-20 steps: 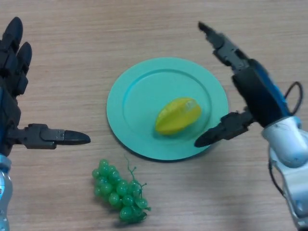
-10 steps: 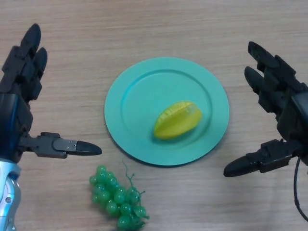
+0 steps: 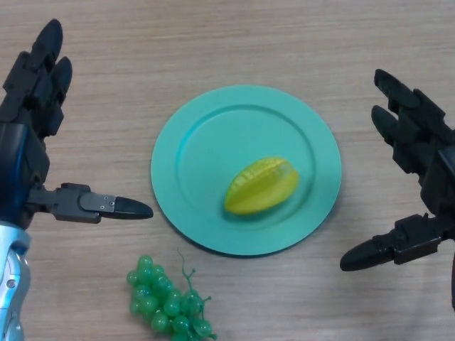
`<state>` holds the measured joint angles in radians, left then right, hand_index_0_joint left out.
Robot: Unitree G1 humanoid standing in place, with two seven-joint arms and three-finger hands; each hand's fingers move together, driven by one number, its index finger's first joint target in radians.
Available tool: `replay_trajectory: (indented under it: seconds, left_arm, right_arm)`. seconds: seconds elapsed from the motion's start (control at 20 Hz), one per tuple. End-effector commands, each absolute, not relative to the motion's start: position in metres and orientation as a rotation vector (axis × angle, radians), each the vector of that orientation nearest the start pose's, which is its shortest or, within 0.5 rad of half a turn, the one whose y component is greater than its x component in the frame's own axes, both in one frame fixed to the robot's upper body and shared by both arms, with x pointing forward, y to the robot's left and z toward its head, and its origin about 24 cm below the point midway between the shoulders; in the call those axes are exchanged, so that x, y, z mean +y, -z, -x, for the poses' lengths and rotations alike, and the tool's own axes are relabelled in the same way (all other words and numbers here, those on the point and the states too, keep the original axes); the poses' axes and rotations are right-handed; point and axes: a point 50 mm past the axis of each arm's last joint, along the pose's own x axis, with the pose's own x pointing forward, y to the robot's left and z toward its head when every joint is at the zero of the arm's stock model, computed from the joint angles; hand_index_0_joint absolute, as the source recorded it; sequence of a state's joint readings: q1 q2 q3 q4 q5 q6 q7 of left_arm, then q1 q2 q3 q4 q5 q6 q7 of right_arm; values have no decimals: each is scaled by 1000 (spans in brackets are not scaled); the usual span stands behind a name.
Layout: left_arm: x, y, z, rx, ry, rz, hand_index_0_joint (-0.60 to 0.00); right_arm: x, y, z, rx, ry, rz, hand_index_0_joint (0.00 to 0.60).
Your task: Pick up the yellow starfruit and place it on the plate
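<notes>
Head view: the yellow starfruit [image 3: 261, 186] lies on the teal plate [image 3: 213, 135] — right of centre, nearer side. Left hand [image 3: 28, 153] and right hand [image 3: 419, 192] flank the plate, fingers spread, grasping nothing — green grapes [image 3: 167, 305] sit near-left

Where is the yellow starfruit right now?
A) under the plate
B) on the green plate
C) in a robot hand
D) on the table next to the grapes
B. The yellow starfruit lies on the green plate, with the left robot hand and right robot hand both open, off to the sides and holding nothing, and the green grapes apart on the table.
</notes>
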<state>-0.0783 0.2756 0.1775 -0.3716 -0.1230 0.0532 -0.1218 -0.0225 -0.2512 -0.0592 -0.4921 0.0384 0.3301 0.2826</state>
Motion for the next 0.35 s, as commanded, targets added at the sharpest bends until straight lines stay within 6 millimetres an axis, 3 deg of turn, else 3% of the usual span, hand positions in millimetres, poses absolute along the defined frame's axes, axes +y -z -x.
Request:
replay_trajectory:
  seconds: [0.05, 0.35]
  left_arm:
    - [215, -188, -237, -610, -31, -233, 0]
    - [216, -191, -233, -631, -33, -223, 0]
  right_arm:
    - [-179, -164, -234, -344, -249, 237, 0]
    - [-180, -174, -230, -353, -237, 228, 0]
